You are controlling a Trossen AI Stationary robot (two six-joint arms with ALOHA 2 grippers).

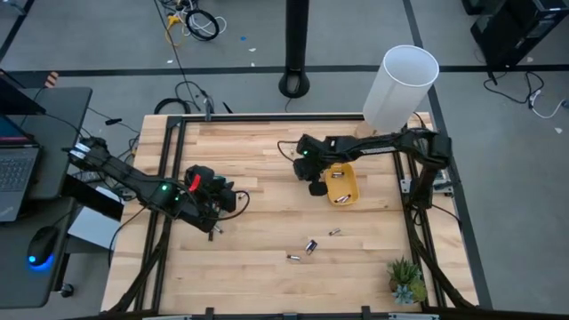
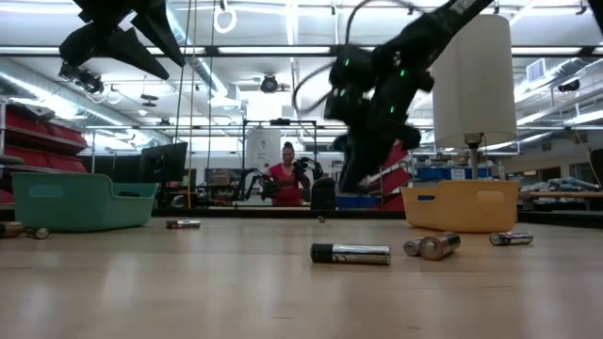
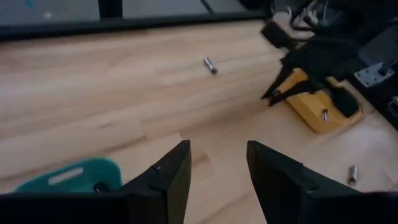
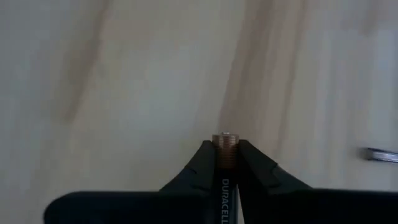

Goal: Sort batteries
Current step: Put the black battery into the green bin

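The wooden table carries the yellow tray, used here as landmark. The green tray lies well apart from it, under the left gripper, which hangs spread and empty. The right gripper is raised just beside the yellow tray, pinching a Duracell battery across its body, copper-coloured end protruding. Four loose batteries lie near the tray. Each is judged light, rigid, smooth and prone to rolling; a mid-body grasp is advised.
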